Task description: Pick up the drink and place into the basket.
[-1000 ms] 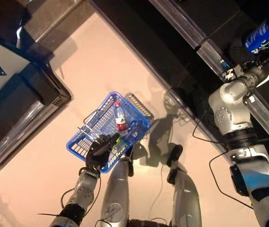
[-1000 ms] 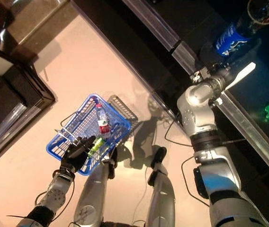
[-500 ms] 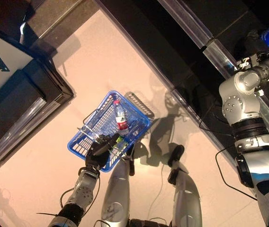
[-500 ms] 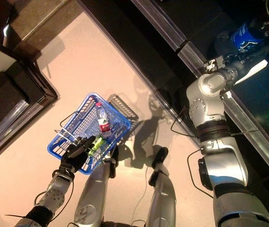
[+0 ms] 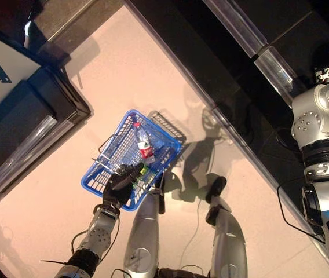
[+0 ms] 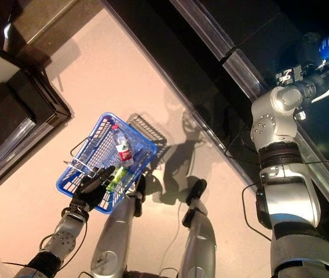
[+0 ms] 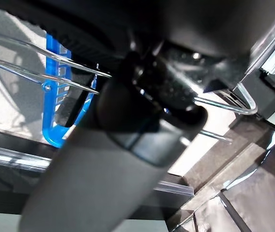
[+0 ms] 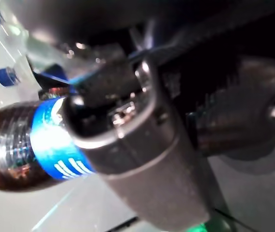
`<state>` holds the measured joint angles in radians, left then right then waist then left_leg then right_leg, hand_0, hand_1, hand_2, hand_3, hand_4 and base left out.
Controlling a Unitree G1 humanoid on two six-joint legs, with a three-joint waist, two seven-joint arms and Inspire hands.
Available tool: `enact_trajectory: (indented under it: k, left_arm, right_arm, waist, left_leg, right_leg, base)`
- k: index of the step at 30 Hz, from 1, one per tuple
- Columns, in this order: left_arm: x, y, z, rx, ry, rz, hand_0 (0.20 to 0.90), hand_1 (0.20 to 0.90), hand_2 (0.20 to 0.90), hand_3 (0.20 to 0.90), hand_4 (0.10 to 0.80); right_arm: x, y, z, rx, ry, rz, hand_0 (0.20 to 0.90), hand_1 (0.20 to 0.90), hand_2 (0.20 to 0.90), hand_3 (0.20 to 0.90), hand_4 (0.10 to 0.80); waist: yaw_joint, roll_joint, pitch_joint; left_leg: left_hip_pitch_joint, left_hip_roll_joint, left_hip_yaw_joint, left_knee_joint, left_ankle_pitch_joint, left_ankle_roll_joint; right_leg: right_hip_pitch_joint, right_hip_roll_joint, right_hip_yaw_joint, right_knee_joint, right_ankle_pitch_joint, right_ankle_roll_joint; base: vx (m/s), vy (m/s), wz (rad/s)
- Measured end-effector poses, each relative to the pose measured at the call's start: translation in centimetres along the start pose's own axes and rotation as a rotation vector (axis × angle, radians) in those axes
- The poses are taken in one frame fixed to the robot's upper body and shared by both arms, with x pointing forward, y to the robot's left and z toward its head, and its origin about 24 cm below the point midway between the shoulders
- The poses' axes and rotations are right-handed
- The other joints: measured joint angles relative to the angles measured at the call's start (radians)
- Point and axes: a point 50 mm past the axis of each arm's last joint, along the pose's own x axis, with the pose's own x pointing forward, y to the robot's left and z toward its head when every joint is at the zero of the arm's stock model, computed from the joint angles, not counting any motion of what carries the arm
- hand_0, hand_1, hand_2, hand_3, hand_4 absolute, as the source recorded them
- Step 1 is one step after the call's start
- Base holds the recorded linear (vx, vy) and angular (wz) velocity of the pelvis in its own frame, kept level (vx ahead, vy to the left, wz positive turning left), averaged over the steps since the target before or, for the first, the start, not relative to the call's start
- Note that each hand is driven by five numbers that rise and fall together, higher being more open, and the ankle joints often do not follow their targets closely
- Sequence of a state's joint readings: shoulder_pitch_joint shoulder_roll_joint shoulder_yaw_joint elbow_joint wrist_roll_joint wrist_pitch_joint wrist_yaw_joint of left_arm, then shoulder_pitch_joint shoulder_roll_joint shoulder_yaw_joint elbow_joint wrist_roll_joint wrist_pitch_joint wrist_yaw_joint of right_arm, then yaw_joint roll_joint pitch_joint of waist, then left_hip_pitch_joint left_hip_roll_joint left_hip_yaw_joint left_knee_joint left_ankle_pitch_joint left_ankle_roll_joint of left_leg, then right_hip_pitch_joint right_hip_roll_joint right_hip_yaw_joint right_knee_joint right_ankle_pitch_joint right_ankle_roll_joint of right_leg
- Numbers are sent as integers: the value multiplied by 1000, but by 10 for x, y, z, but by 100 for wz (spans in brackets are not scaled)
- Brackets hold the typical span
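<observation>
Bystanders around the pale floor

A clear water bottle with a red label (image 5: pixel 143 145) and a green item, perhaps a bottle (image 6: pixel 114 177), lay together; blue-capped clear bottles (image 8: pixel 2 43) stood beyond.

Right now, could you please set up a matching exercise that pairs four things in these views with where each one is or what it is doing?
Things:
1. clear bottle with red label
2. blue basket
3. left hand
4. dark bottle with blue label

Places or states:
A. fingers curled round the wire handle of the basket
B. up by the right hand, among the glass shelving
C. lying inside the basket
D. hanging above the floor from the wire handle

Pairs: 1-C, 2-D, 3-A, 4-B
</observation>
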<state>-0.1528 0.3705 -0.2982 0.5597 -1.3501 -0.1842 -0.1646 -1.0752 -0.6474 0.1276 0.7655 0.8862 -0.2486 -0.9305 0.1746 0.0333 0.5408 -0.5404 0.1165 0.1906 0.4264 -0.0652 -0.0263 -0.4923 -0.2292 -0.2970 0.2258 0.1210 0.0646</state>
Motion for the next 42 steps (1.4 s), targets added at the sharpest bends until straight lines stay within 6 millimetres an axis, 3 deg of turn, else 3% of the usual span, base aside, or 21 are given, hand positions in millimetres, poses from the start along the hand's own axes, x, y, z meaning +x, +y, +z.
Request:
enact_trajectory:
  k: [7, 11, 18, 21, 25, 31, 37, 42]
  left_arm:
    - [0, 0, 0, 2, 1, -1, 300, 300, 300, 200, 100]
    - [-1, 1, 0, 1, 0, 0, 300, 300, 300, 200, 100]
    - [-1, 1, 0, -5, -5, 3, 300, 300, 300, 200, 100]
    - [-5, 5, -4, -9, 4, 17, 300, 300, 300, 200, 100]
    - [-10, 10, -8, -13, 4, 32, 300, 300, 300, 200, 100]
    - [-18, 17, -15, -37, -3, 66, 300, 300, 300, 200, 100]
    - [-28, 21, -19, -57, -8, 75, 300, 300, 300, 200, 100]
    - [-30, 11, -18, -49, -11, 23, 300, 300, 300, 200, 100]
  right_arm:
    - [-2, 3, -4, -8, 25, 61, 300, 300, 300, 200, 100]
    - [-14, 6, -9, -40, 20, 152, 300, 300, 300, 200, 100]
    - [-55, 9, -21, -140, -29, 425, 300, 300, 300, 200, 100]
    - [-78, 2, -40, -192, -5, 551, 300, 300, 300, 200, 100]
    - [-94, -12, -59, -250, 47, 632, 300, 300, 300, 200, 100]
    - [-118, -28, -73, -290, 98, 803, 300, 300, 300, 200, 100]
    - [-147, -35, -82, -319, 181, 1020, 300, 300, 300, 200, 100]
    - [-173, -36, -97, -353, 263, 1165, 300, 300, 300, 200, 100]
  waist:
    - [2, 0, 0]
    - [0, 0, 0]
    - [-18, -2, 1]
    - [-21, -5, 2]
    - [-27, -7, 3]
    - [-48, -9, 3]
    - [-66, -13, 4]
    - [-57, -14, 4]
  left_leg:
    - [-4, -1, -3, 17, -2, 2]
    - [-4, -1, -3, 20, -2, 3]
    - [4, -2, 5, 33, -6, 9]
    - [36, -4, 20, 33, -9, 13]
    - [65, -10, 21, 28, -13, 20]
    - [127, -11, 26, 4, -14, 22]
    - [233, -12, 37, -58, 1, 0]
    - [292, -11, 34, -107, 11, -14]
  right_leg:
    - [0, -2, 1, 12, 0, 0]
    - [0, -2, 1, 14, 0, 0]
    - [1, -9, 7, 33, 0, 0]
    - [24, -14, 8, 36, 1, -2]
    - [55, -19, 8, 31, -3, -6]
    - [109, -17, 9, 15, -5, -4]
    - [180, -14, 7, 15, -22, 3]
    - [222, -7, 2, 10, -41, 1]
  base:
    - [0, 0, 0]
    - [-25, 6, 0]
    - [-39, 23, -2]
    - [-56, 17, -10]
    - [-48, 16, -1]
    - [-28, 14, -4]
    - [-7, -1, -3]
    - [1, -2, 1]
